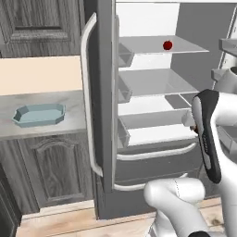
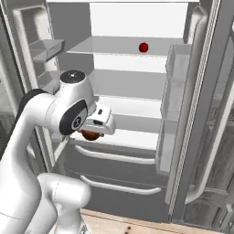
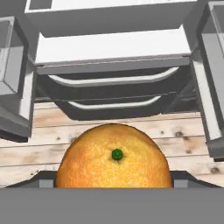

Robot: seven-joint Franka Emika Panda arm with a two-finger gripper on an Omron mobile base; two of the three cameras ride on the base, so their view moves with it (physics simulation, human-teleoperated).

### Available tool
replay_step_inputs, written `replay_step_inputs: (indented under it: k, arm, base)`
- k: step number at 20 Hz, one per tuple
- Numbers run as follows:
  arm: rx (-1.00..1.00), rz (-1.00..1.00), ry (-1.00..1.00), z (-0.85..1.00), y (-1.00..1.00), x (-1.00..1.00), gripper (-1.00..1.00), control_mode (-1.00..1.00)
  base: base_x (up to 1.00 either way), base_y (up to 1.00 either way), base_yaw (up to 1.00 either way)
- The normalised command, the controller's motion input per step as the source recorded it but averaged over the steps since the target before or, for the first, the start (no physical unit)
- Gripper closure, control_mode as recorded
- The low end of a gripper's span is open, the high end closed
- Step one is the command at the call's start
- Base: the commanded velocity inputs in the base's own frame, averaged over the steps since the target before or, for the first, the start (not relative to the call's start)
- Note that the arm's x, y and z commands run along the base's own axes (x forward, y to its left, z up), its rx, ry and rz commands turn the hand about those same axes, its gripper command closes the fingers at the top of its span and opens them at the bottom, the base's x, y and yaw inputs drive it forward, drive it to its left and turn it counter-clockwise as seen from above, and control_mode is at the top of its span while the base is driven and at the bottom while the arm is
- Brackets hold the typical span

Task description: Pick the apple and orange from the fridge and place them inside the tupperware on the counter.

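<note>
So your gripper [image 2: 91,133] is holding the orange [image 3: 113,157] right now: in the hand view the fruit sits dead centre between the two fingertips, so close to the camera that it covers most of the lower half, green stem dot facing you. The jaws are spread wide around it, one on each side, clamped on the fruit rather than hanging free. From the right base view you can just catch a sliver of the orange [image 2: 90,135] peeking out under the white hand, which hangs in front of the open fridge [image 2: 137,91], level with its lower shelf and just above the curved drawer handles. In the left base view the arm's dark-banded link blocks the hand itself, so you can't read the grip from there. The apple [image 1: 167,45] is on the upper shelf inside the fridge, well above and apart from the hand; same thing from the other side, apple [image 2: 143,47] sitting alone on that shelf. The tupperware [image 1: 39,114] is over on the counter [image 1: 69,124] to the left of the fridge door, well away from the gripper.
</note>
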Motion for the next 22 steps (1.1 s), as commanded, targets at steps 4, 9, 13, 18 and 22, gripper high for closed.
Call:
replay_step_inputs:
  k: [4, 9, 13, 18, 22]
  arm:
    - [0.0, 0.0, 0.0, 0.0, 0.0, 0.0, 1.0, 1.0]
    - [0.0, 0.0, 0.0, 0.0, 0.0, 0.0, 1.0, 1.0]
    - [0.0, 0.0, 0.0, 0.0, 0.0, 0.0, 1.0, 1.0]
    - [0.0, 0.0, 0.0, 0.0, 0.0, 0.0, 1.0, 1.0]
    - [0.0, 0.0, 0.0, 0.0, 0.0, 0.0, 1.0, 1.0]
  base:
    - [-1.0, 0.74, 0.28]
    - [-0.78, 1.0, 0.47]
    - [-0.21, 1.0, 0.45]
    - [0.6, 0.53, 0.0]
    - [0.86, 0.09, 0.0]
